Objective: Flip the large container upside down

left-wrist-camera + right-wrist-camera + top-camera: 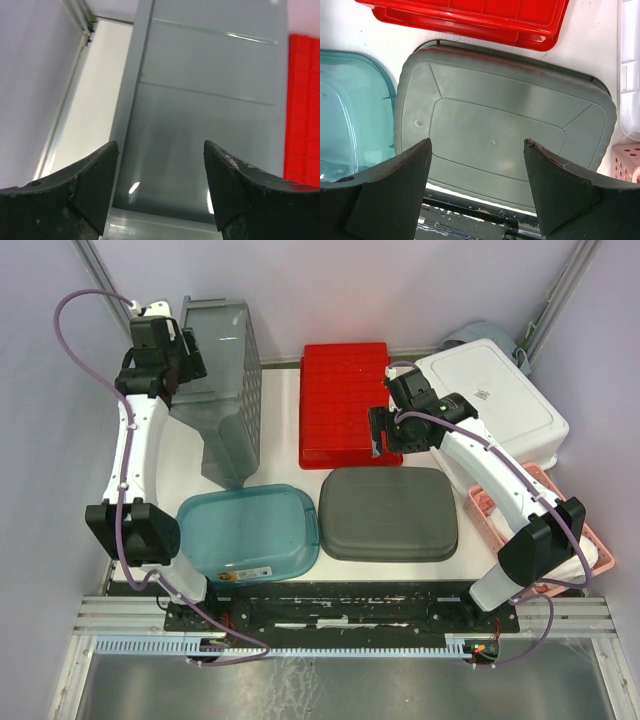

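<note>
The large grey see-through container (228, 390) with ribbed walls stands tipped up on its side at the back left of the table. My left gripper (190, 352) is at its upper left edge. In the left wrist view the left gripper (160, 145) is open, and the container's smooth grey wall (200, 100) fills the view close beyond the fingertips. I cannot tell if they touch it. My right gripper (383, 440) is open and empty in mid-table. In the right wrist view it (477, 142) hangs above a dark grey tub (500, 125).
The dark grey tub (388, 512) lies bottom-up at front centre, with a teal tub (250, 530) to its left. A red bin (345, 405) lies behind it and a white bin (495, 400) at the back right. A pink basket (590, 540) is at the right edge.
</note>
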